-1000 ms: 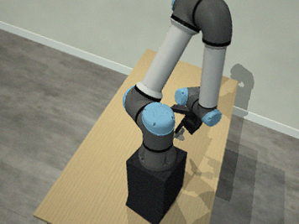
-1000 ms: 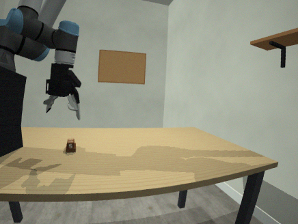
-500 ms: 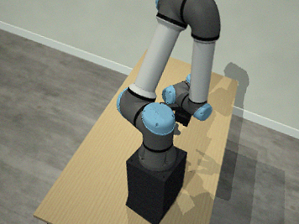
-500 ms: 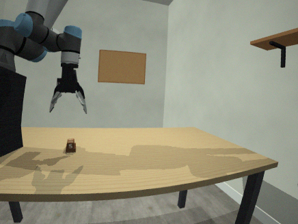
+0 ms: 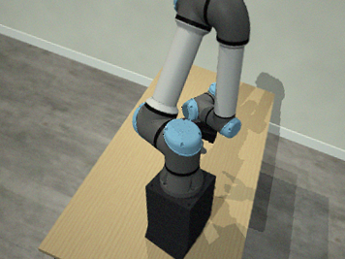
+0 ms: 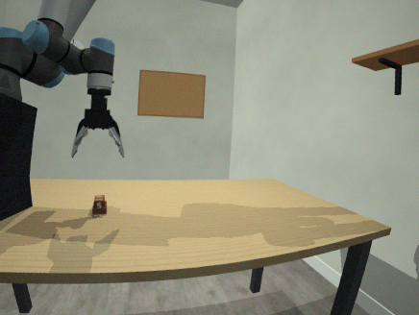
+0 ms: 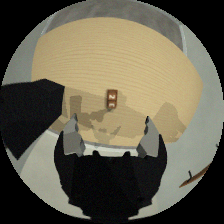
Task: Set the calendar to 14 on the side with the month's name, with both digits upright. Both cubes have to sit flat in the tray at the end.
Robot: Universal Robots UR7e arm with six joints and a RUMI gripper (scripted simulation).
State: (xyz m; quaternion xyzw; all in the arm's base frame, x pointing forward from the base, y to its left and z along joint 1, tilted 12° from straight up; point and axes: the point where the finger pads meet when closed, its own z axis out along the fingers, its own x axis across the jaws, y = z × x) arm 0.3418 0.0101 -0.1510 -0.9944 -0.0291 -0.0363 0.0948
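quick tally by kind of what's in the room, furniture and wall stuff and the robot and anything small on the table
robot arm with open tool: 1
wooden table: 1
small calendar block set on the table, a 5 showing: 1
cork board on the wall: 1
wall shelf: 1
dark pedestal under the arm: 1
total: 6
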